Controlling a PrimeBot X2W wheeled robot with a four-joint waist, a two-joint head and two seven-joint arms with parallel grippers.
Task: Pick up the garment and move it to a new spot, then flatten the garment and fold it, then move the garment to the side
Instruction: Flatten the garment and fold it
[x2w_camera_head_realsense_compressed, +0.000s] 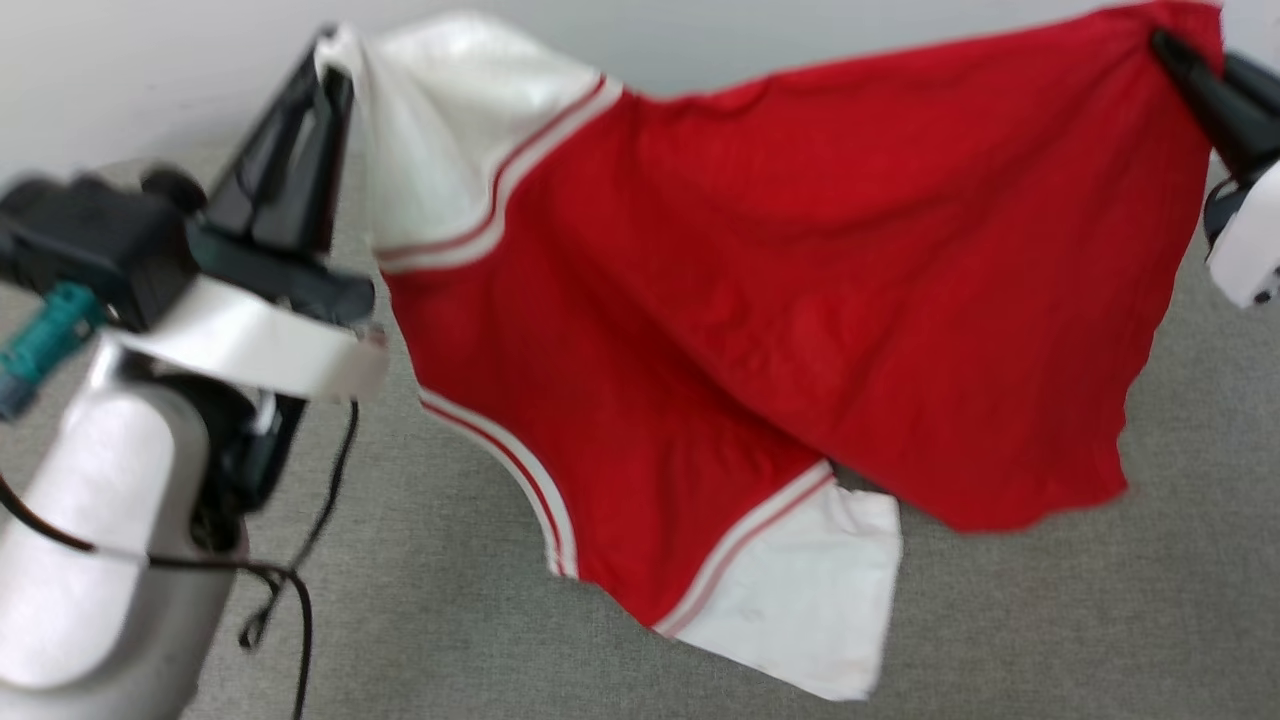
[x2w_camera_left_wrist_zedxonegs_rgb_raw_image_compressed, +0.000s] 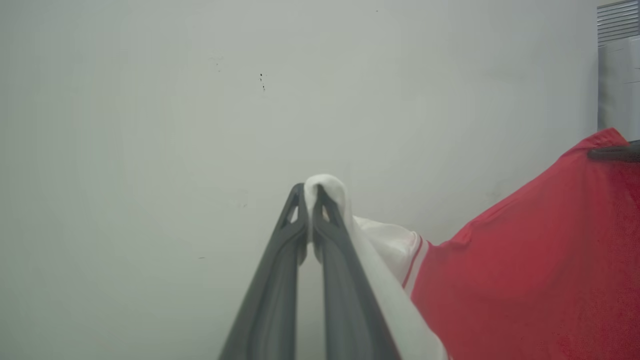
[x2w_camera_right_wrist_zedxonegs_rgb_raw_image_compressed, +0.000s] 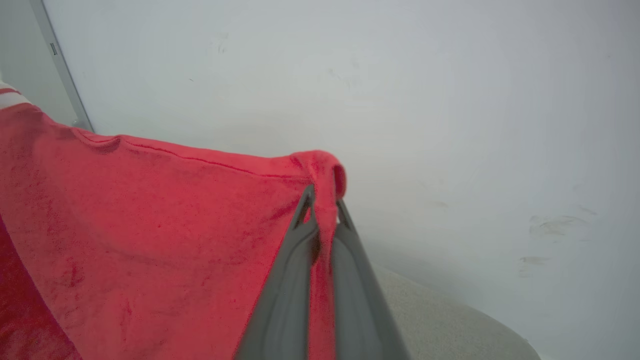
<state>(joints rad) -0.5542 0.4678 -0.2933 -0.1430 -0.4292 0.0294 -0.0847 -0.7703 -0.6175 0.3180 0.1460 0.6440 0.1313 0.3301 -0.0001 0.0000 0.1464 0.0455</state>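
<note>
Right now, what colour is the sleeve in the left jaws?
The sleeve is white, with red-and-white striped trim; the head view shows it best.

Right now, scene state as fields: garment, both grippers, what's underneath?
garment: red body, held up and spread in the air
left gripper: shut on upper white sleeve
right gripper: shut on red edge
below: grey fabric surface; lower white sleeve hangs toward it, contact unclear
stage: not yet flattened or folded

In the head view the left pincer (x2w_camera_head_realsense_compressed: 328, 50) is blurred, the edge cuts off the right pincer (x2w_camera_head_realsense_compressed: 1165, 45), and the garment (x2w_camera_head_realsense_compressed: 800, 300) hides part of the surface (x2w_camera_head_realsense_compressed: 1000, 620).
</note>
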